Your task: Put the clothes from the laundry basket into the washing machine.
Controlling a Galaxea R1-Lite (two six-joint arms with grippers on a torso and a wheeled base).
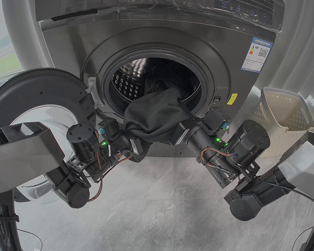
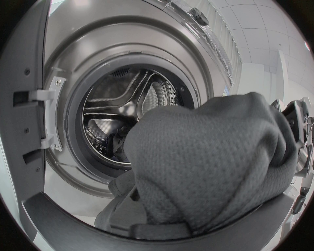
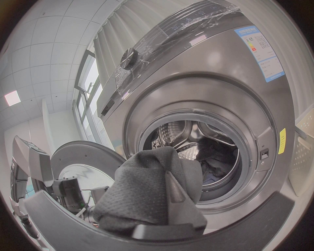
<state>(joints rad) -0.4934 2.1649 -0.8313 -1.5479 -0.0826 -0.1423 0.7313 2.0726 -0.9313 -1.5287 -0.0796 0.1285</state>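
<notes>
In front of the round opening of the washing machine (image 1: 63,48) with its grey seal, one black garment (image 1: 154,113) is held up bunched between the two hands, outside the drum (image 1: 127,83). Both arms meet under this bundle. The right hand (image 1: 179,130) comes in from the basket side and is buried in the cloth; the right wrist view shows one of its fingers (image 3: 178,192) pressed flat against the fabric, with cloth folded close on either side, so it reads as clamped on the black garment. The left hand (image 1: 136,145) comes in from the door side, touching the lower edge of the same bundle. The fabric mounds over it in the left wrist view, and it is gripping the cloth.

By count: two hands, one garment between them, one washing machine, and one door (image 1: 43,89) swung fully open on the robot's left. One pale perforated laundry basket (image 1: 284,114) stands on the floor (image 1: 159,208) just beside the machine on the robot's right. Inside the drum lie more dark clothes (image 3: 216,160), heaped together at the back and bottom; how many pieces they make cannot be told
</notes>
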